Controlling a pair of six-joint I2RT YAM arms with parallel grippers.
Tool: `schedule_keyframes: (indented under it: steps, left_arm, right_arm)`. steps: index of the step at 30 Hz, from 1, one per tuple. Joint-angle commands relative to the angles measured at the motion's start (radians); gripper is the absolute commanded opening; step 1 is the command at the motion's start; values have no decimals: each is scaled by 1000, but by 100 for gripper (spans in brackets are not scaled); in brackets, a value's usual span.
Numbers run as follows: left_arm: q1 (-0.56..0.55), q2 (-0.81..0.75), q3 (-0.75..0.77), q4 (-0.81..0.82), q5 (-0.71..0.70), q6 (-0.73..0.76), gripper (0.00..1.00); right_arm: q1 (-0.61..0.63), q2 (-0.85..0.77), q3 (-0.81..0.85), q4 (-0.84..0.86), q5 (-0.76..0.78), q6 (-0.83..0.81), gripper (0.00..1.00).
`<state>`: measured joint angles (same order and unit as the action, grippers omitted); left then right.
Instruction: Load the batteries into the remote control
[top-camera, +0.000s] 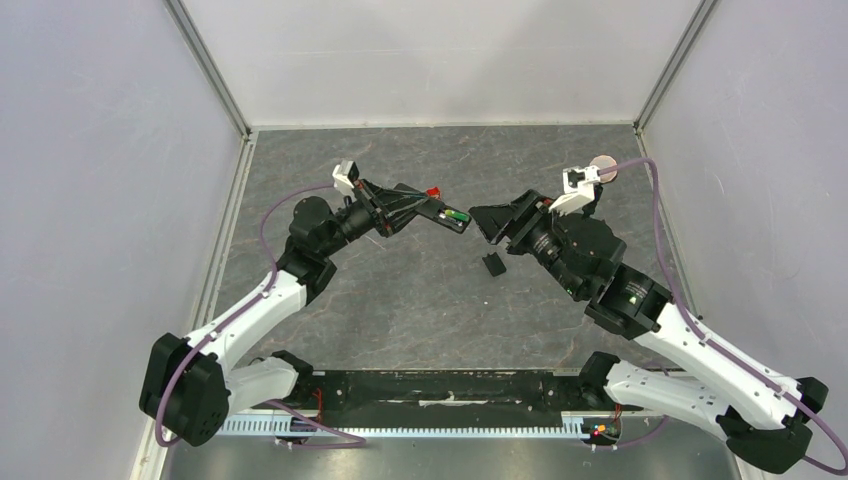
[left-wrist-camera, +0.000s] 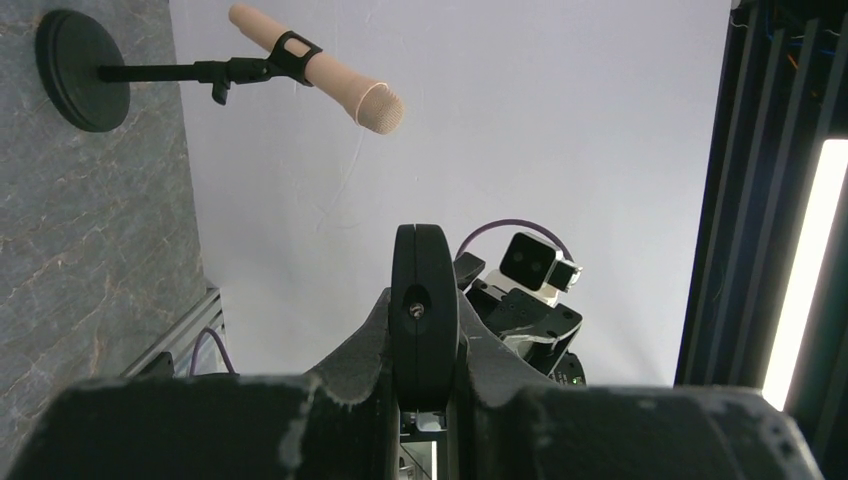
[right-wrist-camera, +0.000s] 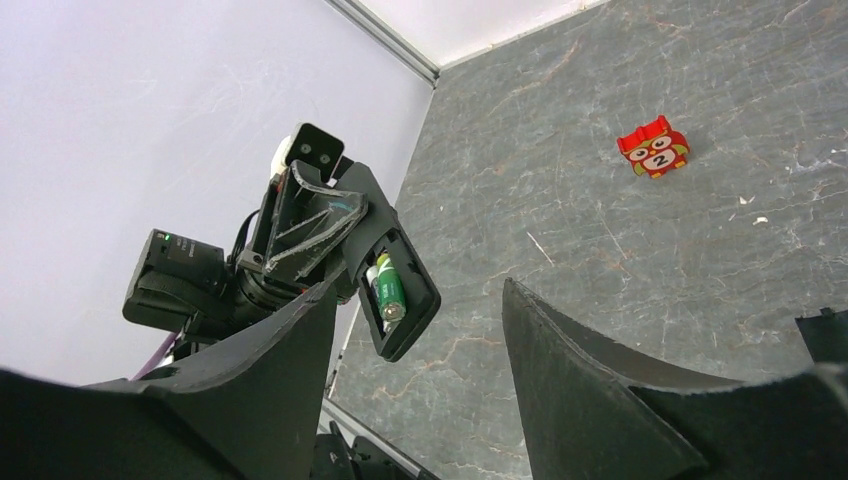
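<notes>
My left gripper (top-camera: 412, 209) is shut on the black remote control (top-camera: 437, 210) and holds it above the table, its open compartment turned toward the right arm. A bright green battery (right-wrist-camera: 389, 288) lies in that compartment, with a second, pale-ended battery (right-wrist-camera: 373, 279) beside it. The left wrist view shows the remote control (left-wrist-camera: 423, 300) edge-on, clamped between the fingers of the left gripper (left-wrist-camera: 423, 335). My right gripper (top-camera: 488, 227) hangs open just right of the remote's end. Nothing sits between the fingers of the right gripper (right-wrist-camera: 420, 288).
A small black plastic piece (top-camera: 493, 264) lies on the table under the right gripper. A red owl block (right-wrist-camera: 655, 148) sits behind the remote. A microphone on a round black stand (left-wrist-camera: 80, 70) is at the back right. Walls enclose three sides.
</notes>
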<state>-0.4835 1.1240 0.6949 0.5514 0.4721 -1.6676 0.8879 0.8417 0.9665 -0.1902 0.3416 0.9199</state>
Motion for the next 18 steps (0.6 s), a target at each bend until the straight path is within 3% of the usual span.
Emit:
schedule_keyframes:
  steps: [1,18]
  left_arm:
    - [3,-21,48,3,0,3,2]
    - [3,-41,45,4,-7,-6,2]
  right_arm:
    - [-1,-5,44,10,2,-27,65]
    - [0,3,3,7,-38,-15,48]
